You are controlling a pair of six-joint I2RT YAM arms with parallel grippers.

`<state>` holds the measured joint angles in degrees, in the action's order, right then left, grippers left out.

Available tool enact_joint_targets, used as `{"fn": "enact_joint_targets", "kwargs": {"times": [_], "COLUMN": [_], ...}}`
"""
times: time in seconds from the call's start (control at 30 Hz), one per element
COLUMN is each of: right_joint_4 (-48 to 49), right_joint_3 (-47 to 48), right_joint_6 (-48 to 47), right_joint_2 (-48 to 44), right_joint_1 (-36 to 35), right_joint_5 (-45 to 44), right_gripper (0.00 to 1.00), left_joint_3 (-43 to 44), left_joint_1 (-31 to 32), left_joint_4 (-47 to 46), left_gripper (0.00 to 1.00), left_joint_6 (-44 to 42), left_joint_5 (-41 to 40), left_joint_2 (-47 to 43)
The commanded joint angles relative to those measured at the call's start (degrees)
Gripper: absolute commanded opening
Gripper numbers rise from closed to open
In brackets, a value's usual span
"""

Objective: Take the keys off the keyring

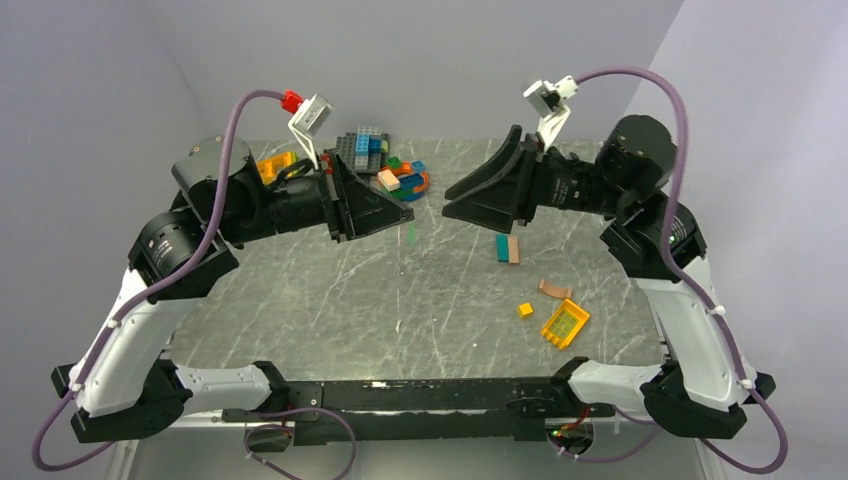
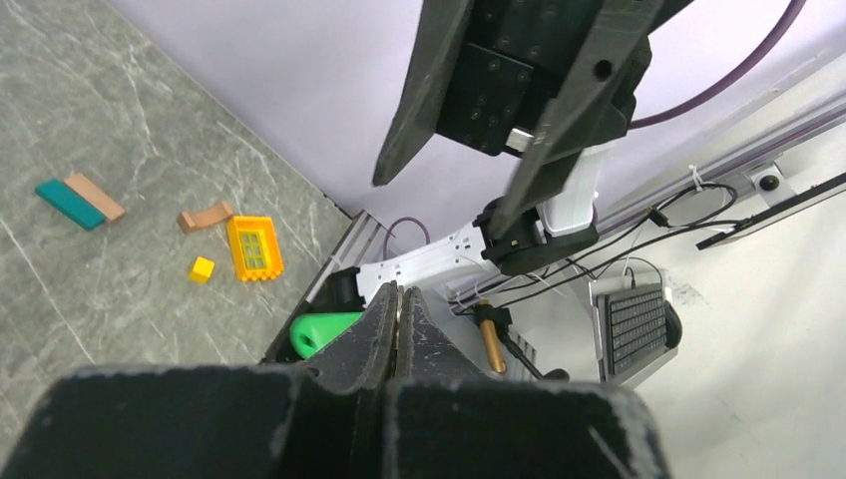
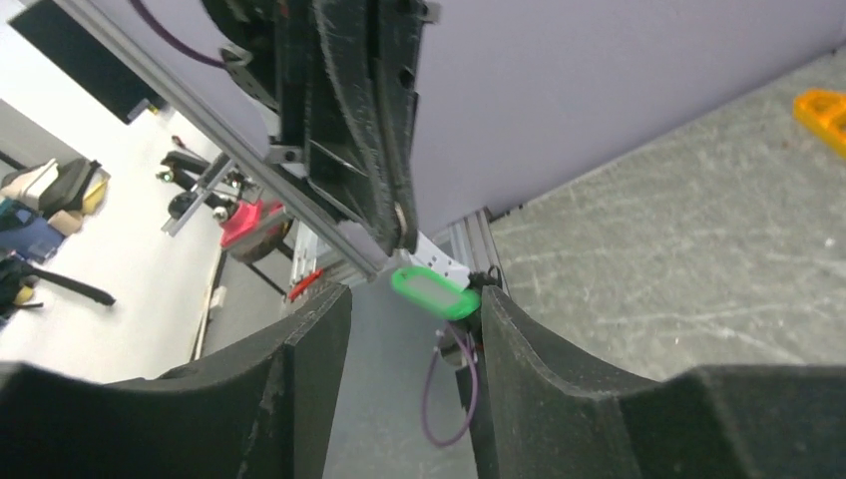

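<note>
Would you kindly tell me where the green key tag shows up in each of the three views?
Top external: the green key tag is a small speck just under the tip of the left pincer, mid-table.
Left wrist: lower centre, just left of the shut tip.
Right wrist: centre, framed by the open right pincer.
Shared landmark: the left pincer's tip, beside the tag in every view.

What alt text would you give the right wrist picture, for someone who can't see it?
Seen from its own wrist, the open right claw faces the shut left claw, a green tag hanging just under that claw's tip. A grey marbled table lies to the right, with an orange piece at the picture's right edge.
</note>
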<state>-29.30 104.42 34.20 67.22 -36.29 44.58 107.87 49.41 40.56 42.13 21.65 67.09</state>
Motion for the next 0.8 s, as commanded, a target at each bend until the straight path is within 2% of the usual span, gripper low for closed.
{"fn": "enact_joint_targets", "kwargs": {"times": [0.0, 0.33, 0.77], "right_joint_4": [-6.28, -0.3, 1.32], "right_joint_3": [-0.21, -4.81, -6.84], "right_joint_6": [-3.9, -1.21, -1.1], "right_joint_2": [0.42, 0.77, 1.25], "right_joint_1": [-0.01, -2.03, -5.2], "right_joint_5": [2.04, 4.57, 2.92], "right_gripper": [0.52, 0.38, 0.28], "left_joint_3": [-1.6, -5.53, -6.63], "left_joint_1": [-0.19, -0.17, -0.19], "left_joint_4": [-0.08, -0.64, -2.49], "left_gripper": [0.0, 0.0, 0.0], "left_joint_6": [3.33, 6.81, 8.49], "left_joint_5": [1.47, -2.42, -3.11], "left_joint_2": [-1.03, -2.65, -1.85]}}
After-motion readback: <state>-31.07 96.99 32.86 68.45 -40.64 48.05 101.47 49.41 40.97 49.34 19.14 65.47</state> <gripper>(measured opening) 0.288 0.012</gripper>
